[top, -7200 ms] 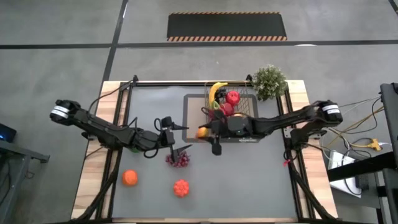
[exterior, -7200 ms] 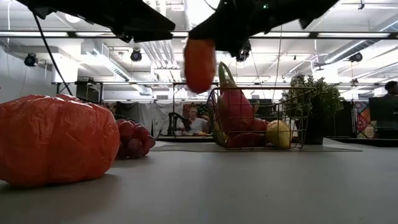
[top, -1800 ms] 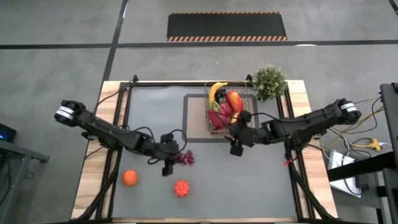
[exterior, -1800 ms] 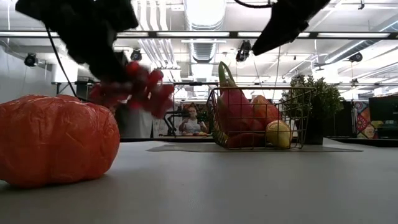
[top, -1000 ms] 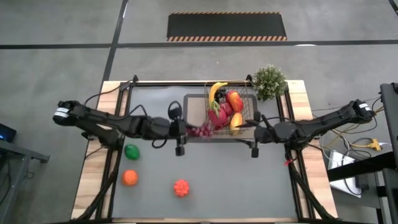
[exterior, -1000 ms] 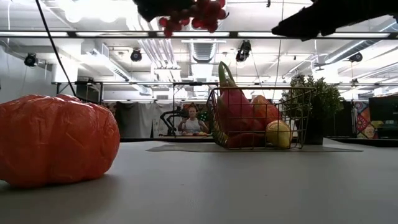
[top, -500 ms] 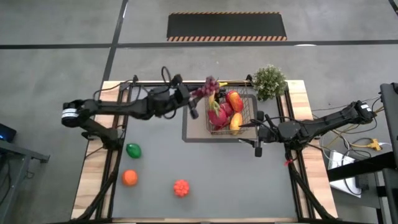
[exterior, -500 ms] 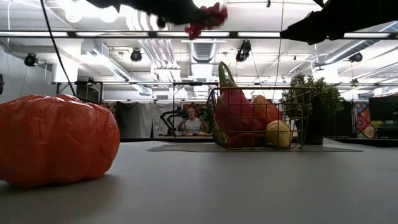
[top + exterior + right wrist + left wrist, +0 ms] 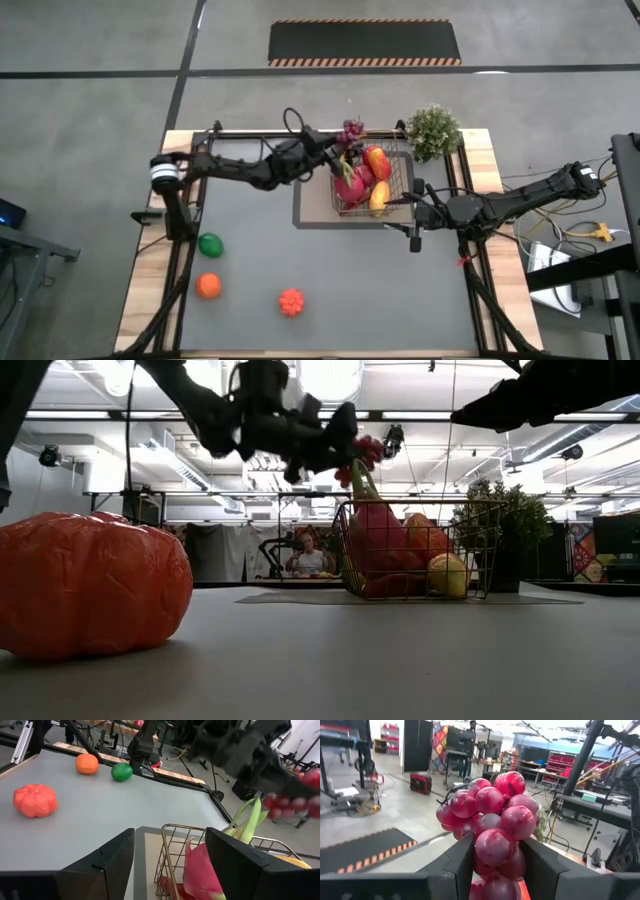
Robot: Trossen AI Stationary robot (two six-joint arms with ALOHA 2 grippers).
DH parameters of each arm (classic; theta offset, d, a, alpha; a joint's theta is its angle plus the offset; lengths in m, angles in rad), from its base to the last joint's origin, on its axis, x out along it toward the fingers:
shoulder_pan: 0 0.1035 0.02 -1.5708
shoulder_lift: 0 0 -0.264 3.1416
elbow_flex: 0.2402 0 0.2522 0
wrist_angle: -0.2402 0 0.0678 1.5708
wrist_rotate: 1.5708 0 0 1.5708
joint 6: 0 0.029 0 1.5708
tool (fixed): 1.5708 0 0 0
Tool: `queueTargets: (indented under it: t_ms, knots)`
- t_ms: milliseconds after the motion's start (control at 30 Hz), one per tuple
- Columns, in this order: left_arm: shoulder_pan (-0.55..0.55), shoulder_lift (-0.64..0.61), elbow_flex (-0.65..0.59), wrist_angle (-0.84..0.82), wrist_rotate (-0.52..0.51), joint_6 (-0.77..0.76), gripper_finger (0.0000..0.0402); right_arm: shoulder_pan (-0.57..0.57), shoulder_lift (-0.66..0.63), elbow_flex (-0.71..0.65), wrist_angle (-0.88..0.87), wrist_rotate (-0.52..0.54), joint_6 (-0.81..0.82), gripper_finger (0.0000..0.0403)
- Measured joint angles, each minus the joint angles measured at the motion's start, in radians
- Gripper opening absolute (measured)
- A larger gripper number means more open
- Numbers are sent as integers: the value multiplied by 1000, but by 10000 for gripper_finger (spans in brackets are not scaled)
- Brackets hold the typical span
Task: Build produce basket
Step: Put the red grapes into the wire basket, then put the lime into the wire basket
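Note:
My left gripper [image 9: 338, 142] is shut on a bunch of red grapes [image 9: 492, 822] and holds it in the air at the far left corner of the wire basket [image 9: 402, 187]. The low view shows the grapes [image 9: 366, 454] just above the basket's rim [image 9: 420, 503]. In the basket lie a banana [image 9: 347, 147], a pink dragon fruit [image 9: 352, 185], a red-orange fruit [image 9: 378, 161] and a yellow one [image 9: 379, 197]. My right gripper [image 9: 414, 215] stands open beside the basket's near right corner, with nothing between its fingers [image 9: 105, 865]. My left gripper pinches the grape bunch between its two fingers [image 9: 462, 865], which close on the bunch's lower grapes [image 9: 492, 847]. Most of the bunch stands out past the fingertips. The fingers come from the table's left. The grapes are lifted clear, above the basket's rim.
The basket stands on a grey mat [image 9: 312, 200]. A potted plant [image 9: 434, 130] is at the far right corner. A green fruit [image 9: 211, 243], an orange [image 9: 208, 286] and a lumpy red-orange fruit [image 9: 291, 301] lie on the table's near left part.
My left gripper has carried the grapes from beside the basket's near left side toward the table's far edge, then a little to the right, to the basket's far left corner. The grapes have been lifted clear of the table. My right gripper has moved to the right.

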Motion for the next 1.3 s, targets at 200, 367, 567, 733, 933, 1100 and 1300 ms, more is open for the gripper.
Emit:
queueTargets:
  t_ms: [200,367,567,733,933,1100,1300]
  knots:
    - [-1,78,44,2,2,-33,125,0,0,0,-1,0,0,233]
    - [-1,126,76,2,1,-34,125,0,0,0,-2,0,0,233]
    - [-4,170,116,-4,1,-35,125,0,1,0,-2,0,2,233]
    - [-3,171,122,-6,1,-36,137,0,1,0,-7,1,4,233]
    - [-4,171,120,-15,1,-38,176,0,1,0,-7,1,4,233]
    - [-4,171,118,-35,1,-60,198,0,1,0,-7,1,6,233]
    - [-4,171,118,-35,4,-60,201,0,1,0,-7,1,11,233]
